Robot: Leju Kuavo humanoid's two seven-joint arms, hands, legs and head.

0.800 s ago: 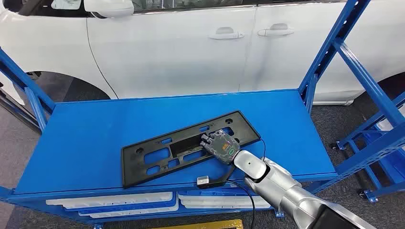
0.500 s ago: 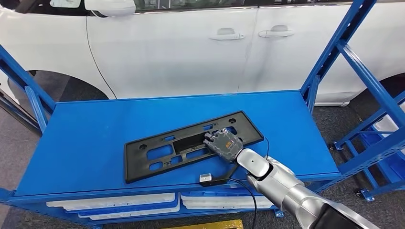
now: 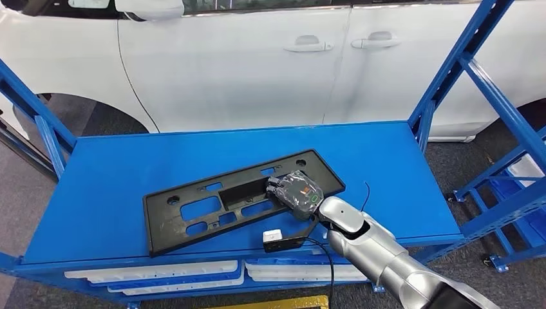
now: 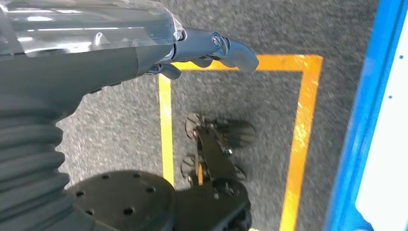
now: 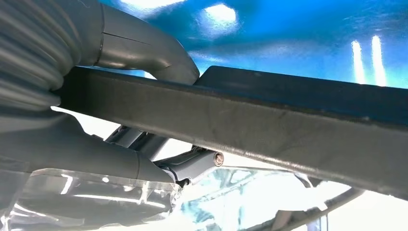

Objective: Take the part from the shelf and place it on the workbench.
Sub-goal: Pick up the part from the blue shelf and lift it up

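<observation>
Head view, looking down on a blue workbench (image 3: 116,193) set before a white car (image 3: 244,64). A long black part (image 3: 193,209), a flat frame pierced by rectangular cut-outs and round holes, was held across the centre of the frame just above the bench surface, running from lower left to upper right at a slant. Its lower-left corner reached close to the front edge of the bench. The right hand (image 3: 295,191) sat at the right-hand portion of the part, just right of centre in the frame, with the silver right arm (image 3: 373,248) entering from the lower right corner. In the right wrist view the thick grey thumb (image 5: 159,53) lay along one face of the part's dark edge (image 5: 250,120) and the darker fingers (image 5: 192,161) lay along the opposite face, so that the hand was clamped on the part. A small black-and-white module (image 3: 275,239) on a black cable (image 3: 325,254) was mounted on the right wrist, above the front edge of the bench, below the hand in the frame. White trays (image 3: 154,270) occupied the shelf level under the bench top, along the bottom of the frame. Blue uprights (image 3: 451,64) framed the right side.

Left wrist view: the left hand (image 4: 211,48) hung over grey floor (image 4: 269,29) marked with a yellow line (image 4: 300,125); its fingers were loosely spread and held nothing.
</observation>
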